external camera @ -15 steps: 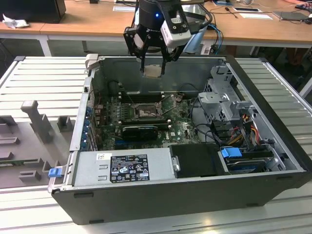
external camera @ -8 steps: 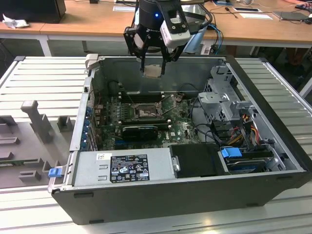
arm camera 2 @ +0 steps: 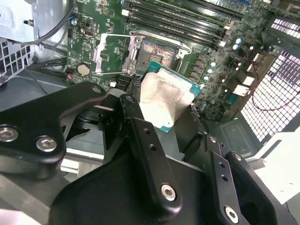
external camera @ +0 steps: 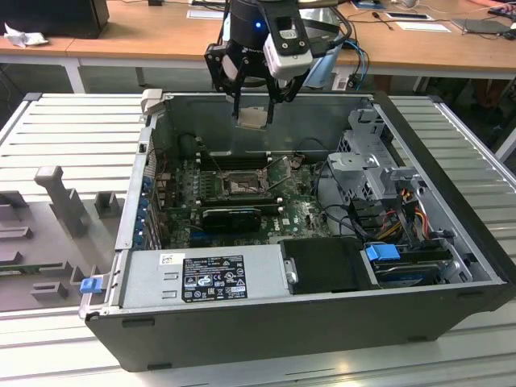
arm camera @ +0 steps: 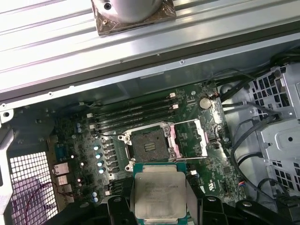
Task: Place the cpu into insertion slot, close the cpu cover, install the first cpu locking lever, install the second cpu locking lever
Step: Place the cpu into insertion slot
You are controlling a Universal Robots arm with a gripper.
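Ribbed grey table (external camera: 72, 129) bears an open computer case (external camera: 266, 322) (and, seemingly, grey fixtures (external camera: 60, 201)).

My gripper (arm camera 2: 163, 110) clamps the cpu (arm camera 2: 169, 93) by its edges (pale face, green rim), above the green board (arm camera 2: 86, 28), near the bare insertion slot (arm camera 2: 157, 51); the cpu cover (arm camera 2: 100, 55) stands open beside it.

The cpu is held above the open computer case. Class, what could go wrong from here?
1. The gripper pinches the cpu only by its edges, well above the circuit board; a slip could drop it onto the insertion slot.
2. The cpu cover is swung open right beside the slot; an off-centre descent might catch its frame or the slot's rim.
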